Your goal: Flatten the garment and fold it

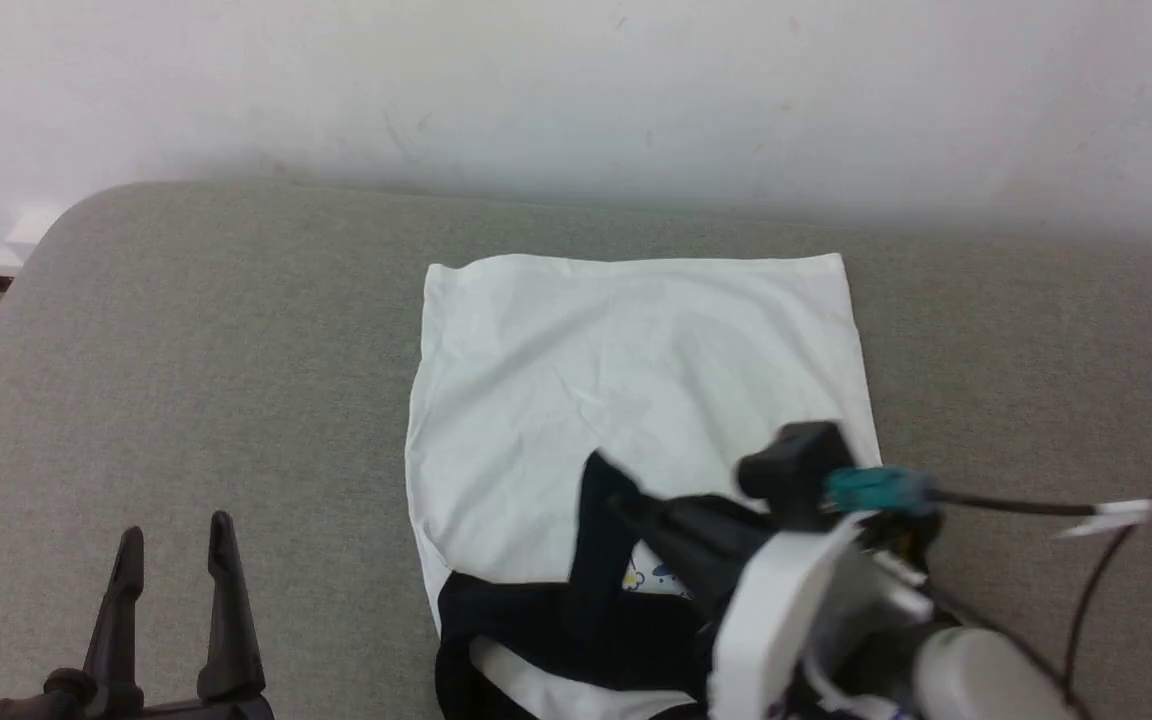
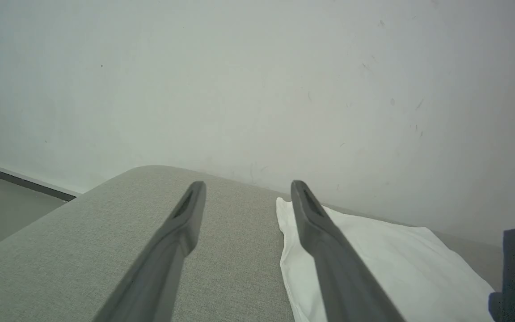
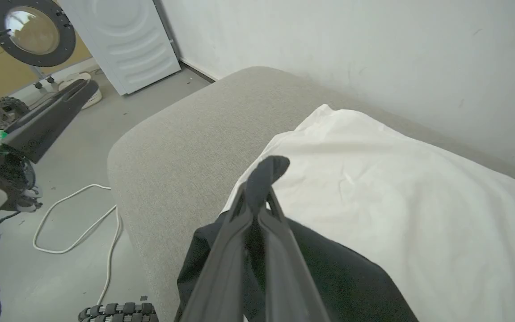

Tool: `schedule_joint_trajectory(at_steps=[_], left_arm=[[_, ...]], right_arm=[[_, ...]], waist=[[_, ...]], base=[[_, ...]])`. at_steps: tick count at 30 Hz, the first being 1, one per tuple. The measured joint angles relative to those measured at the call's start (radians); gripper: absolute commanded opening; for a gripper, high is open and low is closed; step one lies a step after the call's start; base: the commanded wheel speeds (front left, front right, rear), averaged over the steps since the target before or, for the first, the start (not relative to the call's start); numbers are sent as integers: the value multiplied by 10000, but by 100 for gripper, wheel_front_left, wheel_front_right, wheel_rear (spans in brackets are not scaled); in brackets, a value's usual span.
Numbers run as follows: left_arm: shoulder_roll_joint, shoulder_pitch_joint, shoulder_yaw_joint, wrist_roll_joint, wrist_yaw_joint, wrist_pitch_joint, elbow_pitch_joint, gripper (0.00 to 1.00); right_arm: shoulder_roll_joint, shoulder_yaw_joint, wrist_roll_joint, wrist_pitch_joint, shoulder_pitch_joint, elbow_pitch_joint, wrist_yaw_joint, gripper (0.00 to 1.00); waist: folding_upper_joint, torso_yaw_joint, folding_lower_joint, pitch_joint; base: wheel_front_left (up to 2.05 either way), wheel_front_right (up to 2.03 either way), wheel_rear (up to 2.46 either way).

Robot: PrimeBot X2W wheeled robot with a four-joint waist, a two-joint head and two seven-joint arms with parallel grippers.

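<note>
**Laying the black sleeve across the white body**

You are gripping a bunch of the black sleeve (image 3: 272, 169) of the soft white T-shirt with black sleeves (image 1: 636, 370). The shirt is lying on the grey cloth-covered table (image 1: 186, 330), its straight far edge toward the wall. The right gripper (image 3: 262, 199) has its jaws clamped on that dark cloth, holding it above the white panel.

As I judge it, you should be carrying the sleeve low and taut, so the white panel underneath is not dragging into fresh creases (it is lightly wrinkled as it is). The left gripper (image 1: 176, 535) is hovering beside the shirt, jaws apart and empty, and it could be pinning the near edge.

The right forearm is covering the shoulder area. The small print (image 1: 651, 578) is showing only in part, and the head view's bottom edge is cutting off the shirt's near end.
</note>
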Motion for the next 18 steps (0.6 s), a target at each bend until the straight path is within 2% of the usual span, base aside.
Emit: schedule_joint_trajectory(at_steps=[3,7,15,16,17,18], left_arm=[[2,-2,-79,-13,0,-2,36,100],[0,-7,-174,-63,-2,-4,142,100],[2,-197,-399,-104,-10,-29,416,100],[4,-216,-405,-104,-10,-29,435,100],[4,-231,-410,-104,-10,-31,462,100],[8,-240,-408,-105,-10,-31,491,100]], right_arm=[[109,1068,-77,-449,-324,1145,2,0],[393,1977,-165,-1200,-722,2941,0,0],[849,3053,-650,-2813,-1567,6493,0,0],[878,3122,-640,-2970,-1641,6861,0,20],[886,3223,-617,-3083,-1712,7154,0,55],[871,3365,-506,-3200,-1769,7356,0,100]], waist=[[0,96,0,35],[0,247,0,115],[0,678,0,284],[0,732,0,305],[0,778,0,324],[0,817,0,342]], base=[[0,0,0],[0,0,0],[0,0,0],[0,0,0],[0,0,0],[0,0,0]])
